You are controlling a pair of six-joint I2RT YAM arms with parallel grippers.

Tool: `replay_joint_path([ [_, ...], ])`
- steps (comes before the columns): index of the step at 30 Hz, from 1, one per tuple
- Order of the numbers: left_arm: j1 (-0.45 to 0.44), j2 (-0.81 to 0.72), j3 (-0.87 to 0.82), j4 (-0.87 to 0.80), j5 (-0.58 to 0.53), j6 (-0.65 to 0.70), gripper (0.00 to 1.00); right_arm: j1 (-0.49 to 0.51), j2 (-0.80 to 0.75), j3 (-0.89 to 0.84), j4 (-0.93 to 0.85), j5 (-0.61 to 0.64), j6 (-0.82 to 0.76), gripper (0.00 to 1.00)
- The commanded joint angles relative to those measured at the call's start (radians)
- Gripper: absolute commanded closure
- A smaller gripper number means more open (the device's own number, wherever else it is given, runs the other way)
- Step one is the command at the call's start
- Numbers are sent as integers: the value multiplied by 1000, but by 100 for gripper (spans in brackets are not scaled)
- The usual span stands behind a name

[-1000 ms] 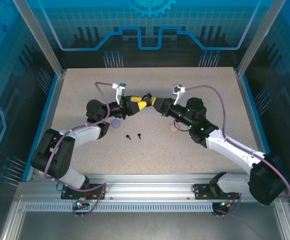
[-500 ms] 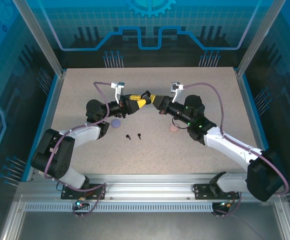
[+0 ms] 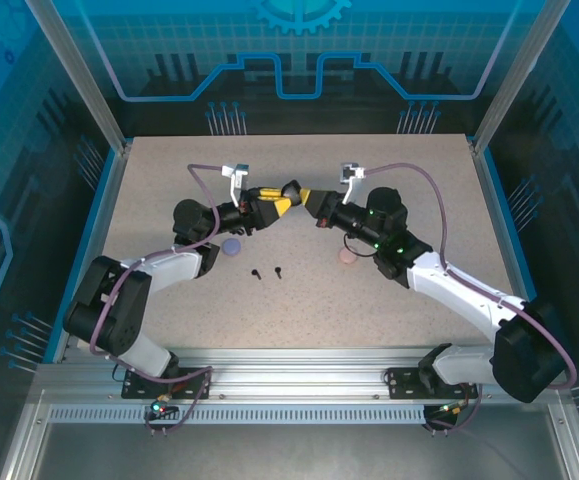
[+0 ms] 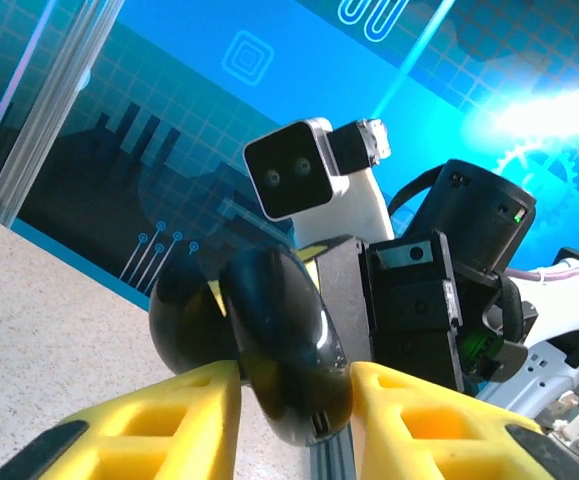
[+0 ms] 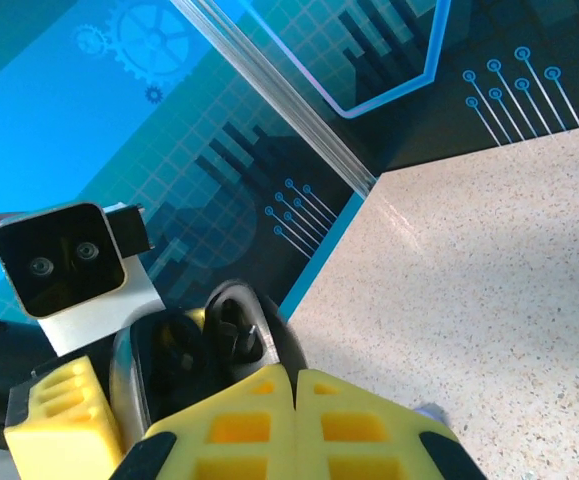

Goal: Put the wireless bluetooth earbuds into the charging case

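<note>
A black charging case (image 3: 291, 188) hangs open above the middle of the table, between my two grippers. My left gripper (image 3: 281, 198) has its yellow fingers (image 4: 169, 420) close on either side of the case (image 4: 279, 340), jaws slightly apart. My right gripper (image 3: 306, 196) comes from the right, and its fingertips (image 5: 259, 400) are pressed together on the case's rim (image 5: 269, 335). The hollow inside of the case (image 5: 174, 365) faces that camera. Two black earbuds (image 3: 256, 273) (image 3: 278, 270) lie on the table in front of the grippers.
A small round purple case (image 3: 231, 246) lies beside the left arm, and a pale pink one (image 3: 347, 257) beside the right arm. Blue walls and metal posts (image 3: 79, 80) ring the speckled table (image 3: 419, 170). The arms' bases sit on the rail (image 3: 299, 385) at the near edge.
My right gripper has moved a little left and closed on the case's rim. The left gripper's fingers have eased apart around the case. The earbuds on the table have not moved.
</note>
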Motion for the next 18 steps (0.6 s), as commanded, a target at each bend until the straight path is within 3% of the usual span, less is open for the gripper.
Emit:
replay_joint_path([
  [1,-8,26,14,37,-20,27,59,-1,0,74,-73,41,-48,100],
  [11,70,38,76,15,-24,7,51,-81,30,199,-242,42,-123,100],
  [18,116,21,185,-245,20,118,50,-149,56,278,-342,-11,-201,100],
])
